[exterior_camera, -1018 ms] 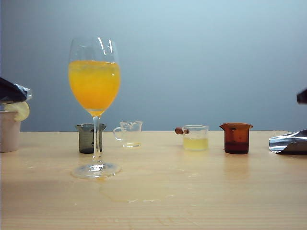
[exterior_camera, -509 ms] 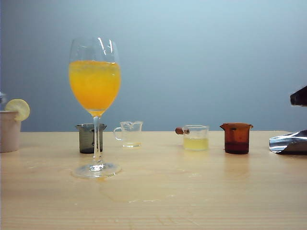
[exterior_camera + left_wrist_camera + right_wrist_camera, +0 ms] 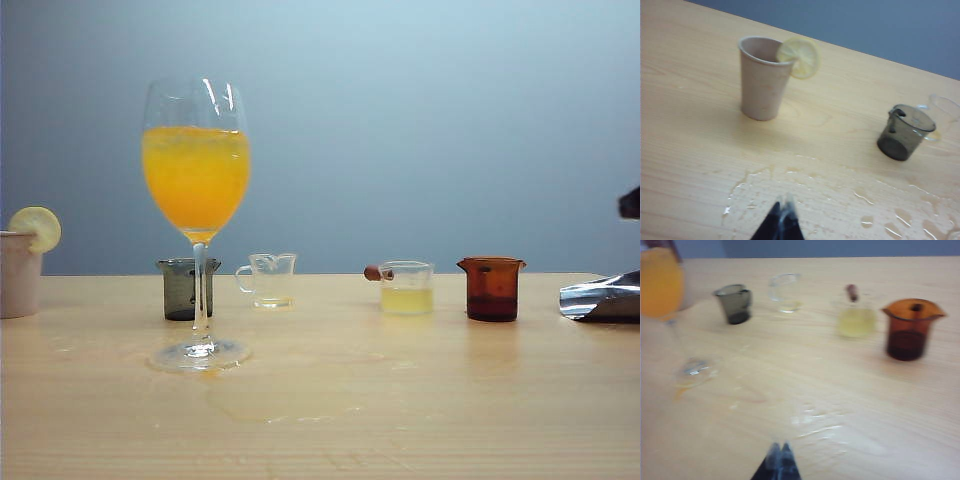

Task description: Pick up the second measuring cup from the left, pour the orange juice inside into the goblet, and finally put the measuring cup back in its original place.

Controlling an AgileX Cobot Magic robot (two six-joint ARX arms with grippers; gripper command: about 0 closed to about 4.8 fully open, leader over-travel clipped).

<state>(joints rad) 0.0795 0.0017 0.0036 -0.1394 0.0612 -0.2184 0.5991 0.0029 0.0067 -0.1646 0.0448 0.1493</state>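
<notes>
**Pour looks done, cup back in line**

You'll find the goblet [image 3: 196, 180] holding the orange juice [image 3: 196, 178]. The second measuring cup [image 3: 269, 279] stands near-empty on the surface [image 3: 420, 400]. Left pincer [image 3: 782, 210] and right pincer [image 3: 779, 452] hang together, empty. Little seems left.

A pale pink paper cup [image 3: 18, 273] with a lemon slice [image 3: 36, 227] on its rim stands by the table's [image 3: 400, 400] left edge. A smoky grey cup [image 3: 183, 288], a clear cup of yellow liquid [image 3: 407, 288] and an amber cup [image 3: 492, 288] line the far edge.
</notes>
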